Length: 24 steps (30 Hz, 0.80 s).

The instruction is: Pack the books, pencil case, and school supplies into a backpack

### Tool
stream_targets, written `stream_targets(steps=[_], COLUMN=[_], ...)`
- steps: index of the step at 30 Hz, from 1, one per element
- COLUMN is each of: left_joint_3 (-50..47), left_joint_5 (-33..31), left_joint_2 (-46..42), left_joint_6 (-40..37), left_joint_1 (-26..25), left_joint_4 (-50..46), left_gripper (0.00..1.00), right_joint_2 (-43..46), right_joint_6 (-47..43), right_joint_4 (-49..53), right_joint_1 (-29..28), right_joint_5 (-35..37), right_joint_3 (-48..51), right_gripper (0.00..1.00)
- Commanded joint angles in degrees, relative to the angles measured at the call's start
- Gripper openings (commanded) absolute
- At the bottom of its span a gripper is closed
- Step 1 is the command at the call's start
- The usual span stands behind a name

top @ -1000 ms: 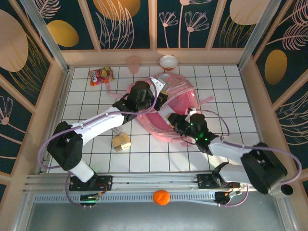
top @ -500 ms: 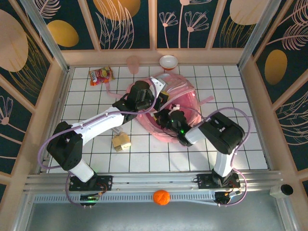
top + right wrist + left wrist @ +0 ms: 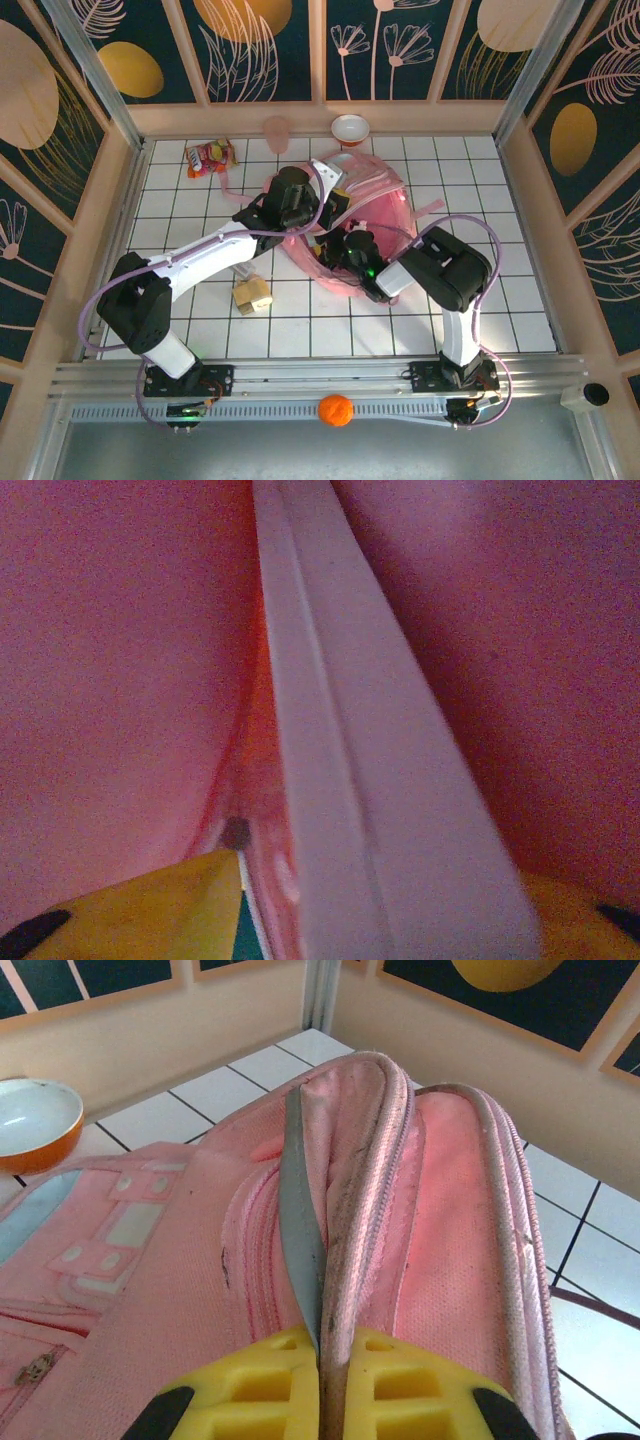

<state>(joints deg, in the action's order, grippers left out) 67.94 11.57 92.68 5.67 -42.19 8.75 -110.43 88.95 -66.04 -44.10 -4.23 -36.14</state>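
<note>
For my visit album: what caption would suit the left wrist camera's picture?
The left gripper pinches a zip-trimmed rim of the pink backpack; a white-and-orange bowl sits on the tiled table beyond.

Red-and-yellow snack packet (image 3: 208, 157) is laid flat at the far-left corner of the tiled table (image 3: 500, 180). Pink cup (image 3: 277, 133) is set upright at the far edge, with an orange bowl with a white inside (image 3: 350, 129) near it on the right. Orange ball (image 3: 336, 410) is parked on the metal rail (image 3: 260, 412) along the near edge.
</note>
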Motion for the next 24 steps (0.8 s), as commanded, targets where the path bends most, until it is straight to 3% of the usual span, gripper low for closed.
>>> stream_targets(steps=[1, 14, 24], left_joint_3=[3.55, 2.51, 0.77], left_joint_5=[1.53, -0.49, -0.76], left_joint_2=[-0.53, -0.13, -0.22], left_joint_6=[-0.69, -2.33, -2.51], left_joint_1=[0.74, 1.32, 1.33], left_joint_4=[9.09, 8.19, 8.25], left_gripper=[0.0, 0.0, 0.0], right_joint_2=[3.96, 13.05, 27.64], right_joint_6=[0.41, -2.42, -8.79], right_joint_4=[4.72, 14.9, 32.79], right_joint_1=[-0.64, -1.78, -2.22], right_joint_5=[-2.41, -6.2, -4.34], right_joint_3=[1.57, 5.05, 6.91], right_gripper=[0.55, 0.6, 0.61])
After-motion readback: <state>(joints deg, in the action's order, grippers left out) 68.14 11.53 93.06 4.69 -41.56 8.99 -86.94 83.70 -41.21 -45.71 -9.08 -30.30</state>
